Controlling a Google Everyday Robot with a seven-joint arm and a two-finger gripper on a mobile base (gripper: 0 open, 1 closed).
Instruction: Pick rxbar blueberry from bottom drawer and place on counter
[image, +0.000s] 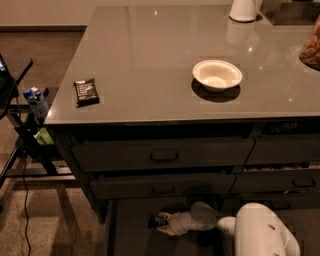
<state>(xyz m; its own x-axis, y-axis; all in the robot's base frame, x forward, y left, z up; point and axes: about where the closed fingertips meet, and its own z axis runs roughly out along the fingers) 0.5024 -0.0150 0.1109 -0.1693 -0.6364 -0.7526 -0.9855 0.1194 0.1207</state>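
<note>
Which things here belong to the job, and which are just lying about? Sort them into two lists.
Job: rxbar blueberry, in the open bottom drawer; gripper, low in that drawer at the bar; counter.
Lying about: black-brown bar and white bowl on the counter; blue bottle off to the side.

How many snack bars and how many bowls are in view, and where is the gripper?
Snack bars: 2 (black bar on the counter, blue bar in the bottom drawer)
Bowls: 1 (white bowl on the counter)
Total: 3
The gripper is down in the bottom drawer, right beside the blue bar.
</note>
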